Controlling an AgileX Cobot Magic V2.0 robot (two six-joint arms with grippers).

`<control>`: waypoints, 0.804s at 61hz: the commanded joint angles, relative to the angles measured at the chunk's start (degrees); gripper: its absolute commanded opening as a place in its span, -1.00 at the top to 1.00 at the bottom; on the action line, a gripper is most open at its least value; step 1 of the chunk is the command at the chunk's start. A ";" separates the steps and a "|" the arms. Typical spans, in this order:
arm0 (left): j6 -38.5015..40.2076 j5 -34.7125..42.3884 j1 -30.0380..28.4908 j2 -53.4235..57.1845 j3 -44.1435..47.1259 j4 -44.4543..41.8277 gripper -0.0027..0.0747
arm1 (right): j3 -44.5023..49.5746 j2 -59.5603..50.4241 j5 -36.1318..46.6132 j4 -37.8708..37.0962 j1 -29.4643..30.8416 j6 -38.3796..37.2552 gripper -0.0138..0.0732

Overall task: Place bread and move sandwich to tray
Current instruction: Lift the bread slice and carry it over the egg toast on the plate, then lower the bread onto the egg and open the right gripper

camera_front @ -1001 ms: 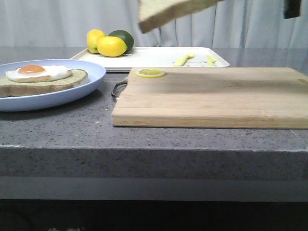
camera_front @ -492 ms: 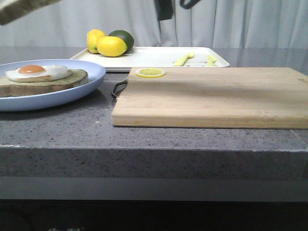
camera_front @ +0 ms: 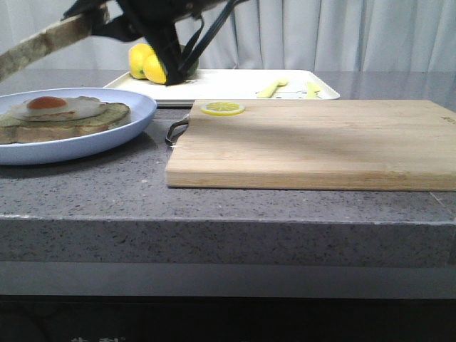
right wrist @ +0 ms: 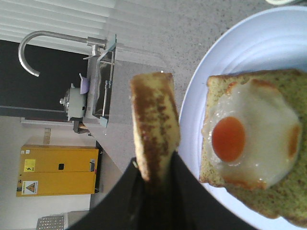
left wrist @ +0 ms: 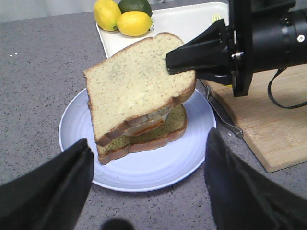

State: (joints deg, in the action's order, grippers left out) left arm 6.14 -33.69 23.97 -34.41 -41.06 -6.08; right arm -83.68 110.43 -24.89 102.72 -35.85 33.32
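The right claw (left wrist: 184, 60) holds the bread (left wrist: 136, 86) by one edge, tilted, above the egg-topped slice (left wrist: 158, 134) on the blue plate (left wrist: 148, 170). Behind, on the grey bench (left wrist: 38, 72), stands the tray (left wrist: 184, 21) with two lemons (left wrist: 122, 17) and a lime (left wrist: 135, 5). A wooden board (left wrist: 273, 129) lies beside the plate.

Even, soft daylight; near fingers (left wrist: 45, 191) perhaps slightly blurred

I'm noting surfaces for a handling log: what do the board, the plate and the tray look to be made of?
Board: pale wood, matte, with visible grain lines. Plate: pale blue, smooth with faint concentric rings; ceramic or melamine, the look leaves it open. Tray: white, smooth, low rim; likely plastic or enamelled metal, hard to tell.
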 commanded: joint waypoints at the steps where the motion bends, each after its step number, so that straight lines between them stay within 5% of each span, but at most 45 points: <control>1: 0.10 4.40 0.51 -0.02 -1.95 -0.41 -0.29 | -3.14 -1.89 -0.87 4.26 -0.46 -0.41 0.43; 18: 0.10 4.40 0.51 -0.02 -1.95 -0.41 -0.29 | -3.31 -0.89 2.56 4.16 -0.46 -0.36 0.38; 37: 0.10 4.30 0.51 -0.02 -1.95 -0.41 -0.29 | -3.31 -0.96 1.95 -1.66 0.19 -0.32 -0.26; 49: 0.10 4.30 0.51 -0.02 -1.95 -0.41 -0.29 | -3.31 -2.09 -5.29 -12.00 3.84 -0.32 -0.30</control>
State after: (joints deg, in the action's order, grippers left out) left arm 6.14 -33.69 23.97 -34.41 -41.06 -6.08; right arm -84.90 112.92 -25.19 93.44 -33.91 32.66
